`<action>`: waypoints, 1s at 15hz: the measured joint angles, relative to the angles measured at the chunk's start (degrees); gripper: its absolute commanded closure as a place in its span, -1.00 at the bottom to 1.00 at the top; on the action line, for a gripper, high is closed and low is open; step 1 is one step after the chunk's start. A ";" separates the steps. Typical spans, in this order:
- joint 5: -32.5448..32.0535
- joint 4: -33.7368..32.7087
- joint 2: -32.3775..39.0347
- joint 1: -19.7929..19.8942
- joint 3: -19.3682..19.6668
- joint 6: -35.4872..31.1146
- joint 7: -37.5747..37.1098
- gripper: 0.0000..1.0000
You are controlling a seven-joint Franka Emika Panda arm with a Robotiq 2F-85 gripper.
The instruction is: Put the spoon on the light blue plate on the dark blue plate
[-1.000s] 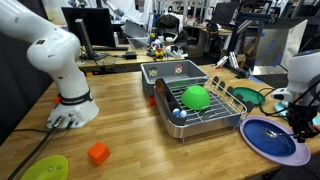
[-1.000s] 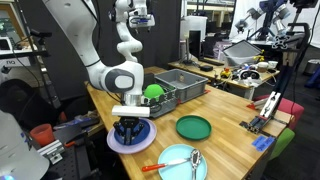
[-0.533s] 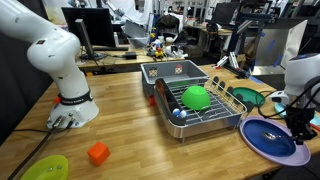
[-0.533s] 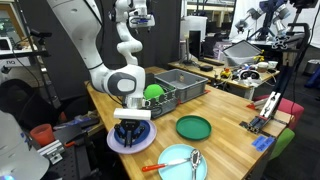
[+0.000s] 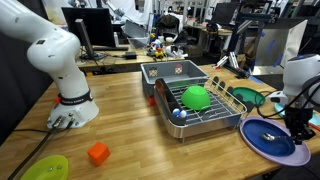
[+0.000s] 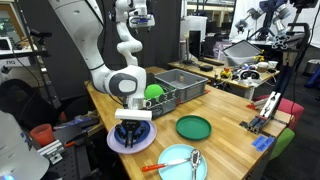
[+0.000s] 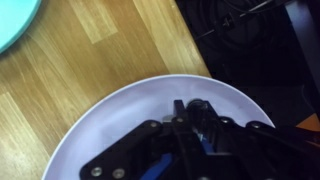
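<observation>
The dark blue plate (image 6: pixel 114 146) lies near the table's edge and also shows in an exterior view (image 5: pixel 256 150) and in the wrist view (image 7: pixel 110 120). My gripper (image 6: pixel 130 137) hangs low over its edge, fingers closed on the spoon's handle. It also shows in an exterior view (image 5: pixel 297 133). The light blue plate (image 6: pixel 176 157) sits beside the dark blue one, toward the table's front. The small silvery spoon (image 6: pixel 195 158) is low over the dark blue plate, its handle between my gripper's fingers. A corner of the light blue plate shows in the wrist view (image 7: pixel 14 18).
An orange utensil (image 6: pixel 150 167) rests on the light blue plate's edge. A dark green plate (image 6: pixel 193 127) lies further along. A dish rack (image 5: pixel 215 112) holds a green bowl (image 5: pixel 195 97). An orange block (image 5: pixel 97 153) and a yellow-green plate (image 5: pixel 45 168) lie at the other end.
My gripper has sunk a little toward the dark blue plate. The spoon has sunk a little with my gripper; the plates have not moved.
</observation>
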State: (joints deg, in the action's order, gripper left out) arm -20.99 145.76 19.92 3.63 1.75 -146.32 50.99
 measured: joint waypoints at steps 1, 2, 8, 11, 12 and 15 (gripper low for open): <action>0.00 -0.11 0.09 0.01 0.00 0.01 0.00 -0.17; 0.00 -0.21 0.13 0.03 0.00 0.02 0.00 -0.30; 0.00 -0.41 0.13 0.50 0.00 0.02 0.00 -1.00; 0.16 -0.41 0.13 1.13 0.00 0.02 0.00 -1.00; 0.20 -0.41 0.13 1.34 0.00 0.02 0.00 -1.00; 1.14 -0.28 -0.13 1.82 -0.14 -0.06 0.18 -1.00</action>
State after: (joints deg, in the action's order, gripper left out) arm -19.85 145.47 19.79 5.45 1.61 -146.38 51.18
